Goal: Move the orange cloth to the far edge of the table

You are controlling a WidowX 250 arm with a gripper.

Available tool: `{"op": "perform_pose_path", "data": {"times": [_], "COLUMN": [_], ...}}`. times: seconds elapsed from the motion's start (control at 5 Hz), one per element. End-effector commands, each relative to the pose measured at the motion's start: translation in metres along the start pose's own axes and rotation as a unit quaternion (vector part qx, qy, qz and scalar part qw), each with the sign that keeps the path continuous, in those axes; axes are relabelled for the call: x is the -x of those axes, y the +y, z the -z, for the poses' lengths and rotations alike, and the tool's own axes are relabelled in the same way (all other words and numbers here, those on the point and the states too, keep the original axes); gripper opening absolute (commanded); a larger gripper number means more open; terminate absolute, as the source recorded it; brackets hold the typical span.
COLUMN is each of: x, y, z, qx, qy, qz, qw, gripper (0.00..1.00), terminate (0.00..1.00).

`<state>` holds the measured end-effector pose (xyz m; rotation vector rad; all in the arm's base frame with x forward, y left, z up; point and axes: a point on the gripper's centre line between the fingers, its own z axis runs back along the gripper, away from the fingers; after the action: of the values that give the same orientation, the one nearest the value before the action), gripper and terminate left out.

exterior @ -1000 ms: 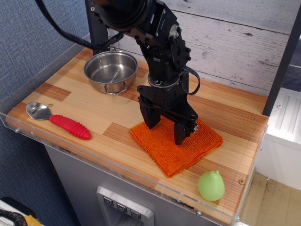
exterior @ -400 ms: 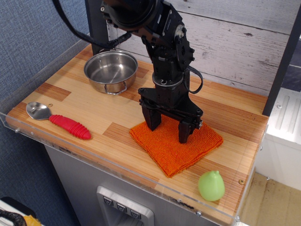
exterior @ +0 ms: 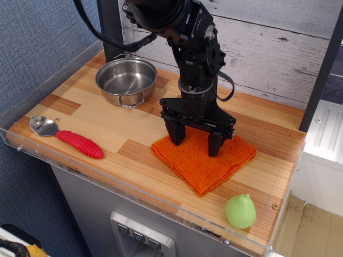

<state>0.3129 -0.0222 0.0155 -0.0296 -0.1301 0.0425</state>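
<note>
The orange cloth (exterior: 206,163) lies flat on the wooden table (exterior: 107,118), right of the middle and nearer the front edge than the back. My black gripper (exterior: 195,140) points straight down over the cloth's far half. Its two fingers stand wide apart, and both fingertips (exterior: 177,138) rest on or just above the cloth. Nothing is pinched between them. The arm hides part of the cloth's far corner.
A steel pot (exterior: 127,80) stands at the back left. A spoon with a red handle (exterior: 80,143) lies at the front left. A green pear-shaped toy (exterior: 240,211) sits at the front right corner. A plank wall runs behind the table, and a clear acrylic rim (exterior: 134,188) lines its front.
The gripper has shifted right and slightly toward the far edge, turning a little. The cloth has slid a short way right and back with it.
</note>
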Motion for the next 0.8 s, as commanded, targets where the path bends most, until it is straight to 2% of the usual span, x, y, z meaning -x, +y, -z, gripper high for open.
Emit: {"op": "perform_pose_path", "data": {"times": [0.0, 0.2, 0.6], "x": [-0.026, -0.038, -0.05], "y": [-0.005, -0.01, -0.015], "z": [-0.012, -0.008, 0.009], "qx": [-0.001, -0.007, -0.01], "qy": [-0.017, -0.016, -0.015], "qz": [-0.083, -0.135, -0.171], "qw": [0.9964, 0.9908, 0.9851], "gripper": [1.0, 1.0, 1.0], "terminate": [0.0, 0.0, 0.0]}}
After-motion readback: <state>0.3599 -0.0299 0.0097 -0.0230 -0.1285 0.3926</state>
